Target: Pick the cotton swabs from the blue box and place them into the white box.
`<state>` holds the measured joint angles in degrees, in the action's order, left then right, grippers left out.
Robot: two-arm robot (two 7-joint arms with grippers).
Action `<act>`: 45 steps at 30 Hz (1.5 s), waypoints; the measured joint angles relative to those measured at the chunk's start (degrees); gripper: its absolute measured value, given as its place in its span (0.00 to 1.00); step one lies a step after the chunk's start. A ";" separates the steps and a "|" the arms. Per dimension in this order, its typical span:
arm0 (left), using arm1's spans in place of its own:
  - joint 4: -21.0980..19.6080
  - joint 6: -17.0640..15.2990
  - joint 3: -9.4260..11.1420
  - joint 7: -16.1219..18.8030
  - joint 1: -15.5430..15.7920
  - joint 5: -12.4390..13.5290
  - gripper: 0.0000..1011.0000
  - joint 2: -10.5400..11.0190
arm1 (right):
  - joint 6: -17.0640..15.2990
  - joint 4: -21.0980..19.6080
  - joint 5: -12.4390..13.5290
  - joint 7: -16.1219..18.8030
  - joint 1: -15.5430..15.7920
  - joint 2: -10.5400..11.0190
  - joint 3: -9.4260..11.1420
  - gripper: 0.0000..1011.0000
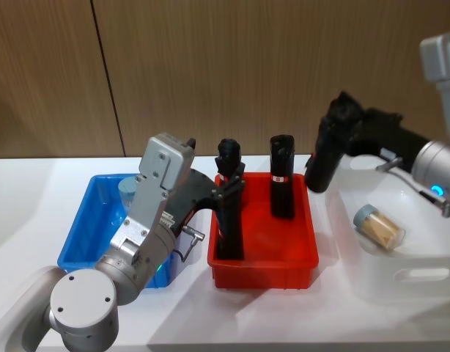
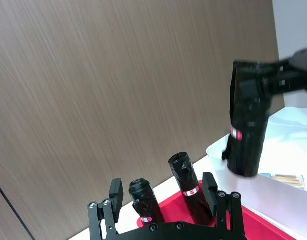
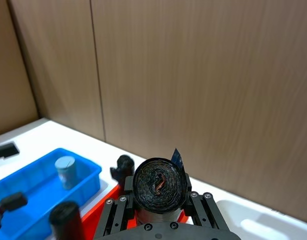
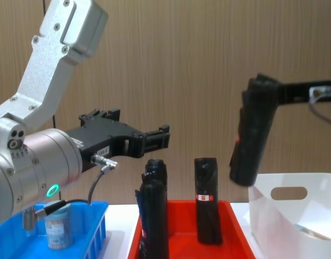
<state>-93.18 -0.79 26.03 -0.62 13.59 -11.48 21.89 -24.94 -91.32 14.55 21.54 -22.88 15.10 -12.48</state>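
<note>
White table (image 1: 34, 191), brown wood-panel wall (image 1: 232, 66) behind.

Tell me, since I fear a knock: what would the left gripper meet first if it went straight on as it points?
Probably the top of the left black cylinder in the red bin, just ahead of the open left gripper. It may skim over it; depth is unclear.
</note>
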 joint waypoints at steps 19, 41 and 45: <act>0.00 0.00 0.00 0.00 0.00 0.00 0.99 0.00 | 2.91 -0.23 -1.89 -4.01 -0.99 2.47 2.56 0.51; 0.00 0.00 0.00 0.00 0.00 0.00 0.99 0.00 | 5.28 7.37 -5.01 -6.23 -0.06 2.99 2.40 0.51; 0.00 0.00 0.00 0.00 0.00 0.00 0.99 0.00 | 5.64 8.15 -5.20 -6.55 0.25 3.10 2.41 0.51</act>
<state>-93.17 -0.79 26.03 -0.62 13.59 -11.48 21.89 -19.30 -83.16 9.35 14.98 -22.62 18.20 -10.07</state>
